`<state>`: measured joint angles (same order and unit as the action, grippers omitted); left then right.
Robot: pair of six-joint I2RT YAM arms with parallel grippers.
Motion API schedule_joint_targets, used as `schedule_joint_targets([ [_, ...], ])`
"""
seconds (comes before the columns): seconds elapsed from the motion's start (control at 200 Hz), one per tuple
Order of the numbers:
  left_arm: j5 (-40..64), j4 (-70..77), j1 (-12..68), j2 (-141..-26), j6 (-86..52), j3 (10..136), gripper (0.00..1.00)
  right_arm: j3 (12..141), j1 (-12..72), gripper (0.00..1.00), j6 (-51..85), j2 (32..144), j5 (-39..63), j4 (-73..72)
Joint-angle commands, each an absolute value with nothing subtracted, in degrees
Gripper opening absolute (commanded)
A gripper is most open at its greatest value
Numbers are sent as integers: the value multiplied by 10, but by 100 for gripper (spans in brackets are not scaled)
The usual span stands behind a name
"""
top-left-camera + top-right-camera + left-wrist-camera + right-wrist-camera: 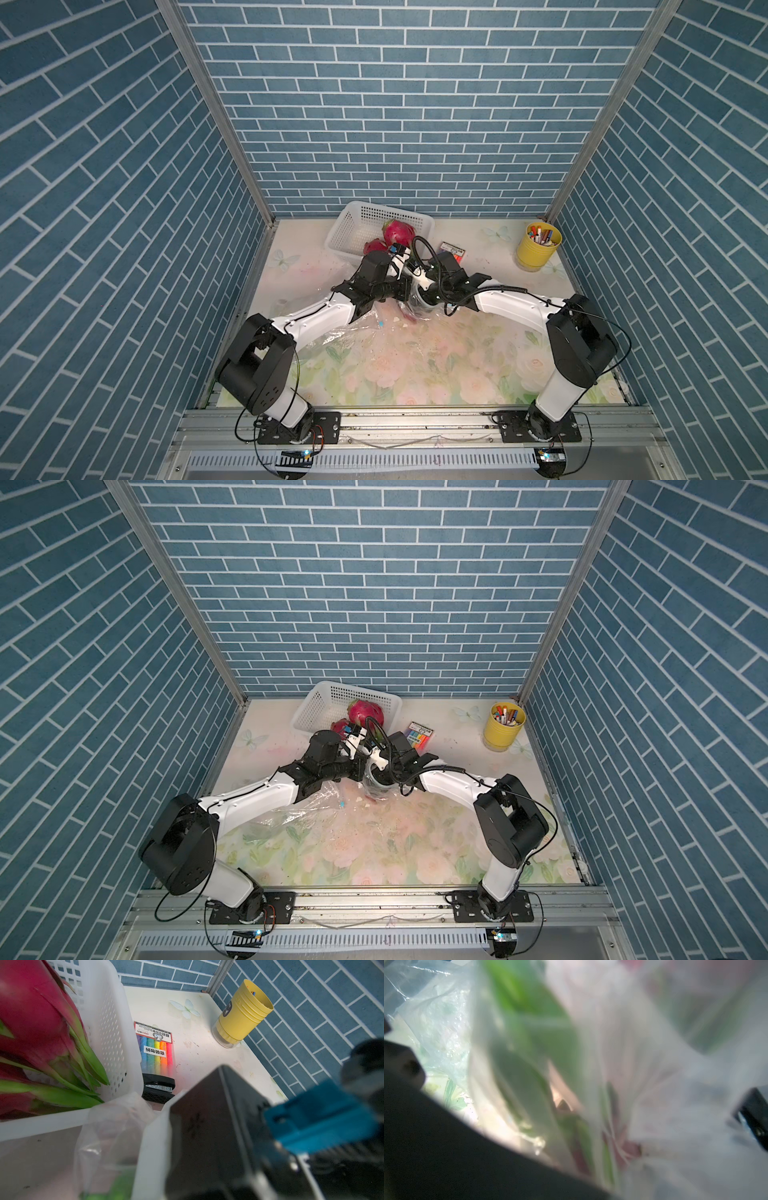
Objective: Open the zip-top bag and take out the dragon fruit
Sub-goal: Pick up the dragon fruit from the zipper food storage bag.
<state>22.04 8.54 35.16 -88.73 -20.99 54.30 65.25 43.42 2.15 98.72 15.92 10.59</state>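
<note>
In both top views the arms (316,311) meet mid-frame over the clear bag (345,332), crumpled on the tabletop (436,365); the dragon fruit (525,1012) sits inside it, green scales and pink skin blurred through plastic in the right wrist view; the right fingers (756,1111) stand spread wide, released, the bagged fruit between them; the left fingers (404,291) are clenched by bunched plastic, their catch hidden; just above, a basket (353,226) holds two other fruits (398,233); markers (454,252) and a yellow cup (536,253) lie toward the upper right.

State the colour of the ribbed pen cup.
Yellow; the ribbed plastic pen cup shows best in the left wrist view.
</note>
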Motion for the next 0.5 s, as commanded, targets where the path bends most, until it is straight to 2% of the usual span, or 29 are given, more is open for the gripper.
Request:
schedule_joint_targets([
  [0.0, 239, 105, 355, -885, -208, 548, 7, 666, 450, 97, 2, 1004, 184, 97],
  [0.495, 239, 110, 354, -868, -222, 548, 7, 683, 454, 96, 40, 1071, 140, 95],
])
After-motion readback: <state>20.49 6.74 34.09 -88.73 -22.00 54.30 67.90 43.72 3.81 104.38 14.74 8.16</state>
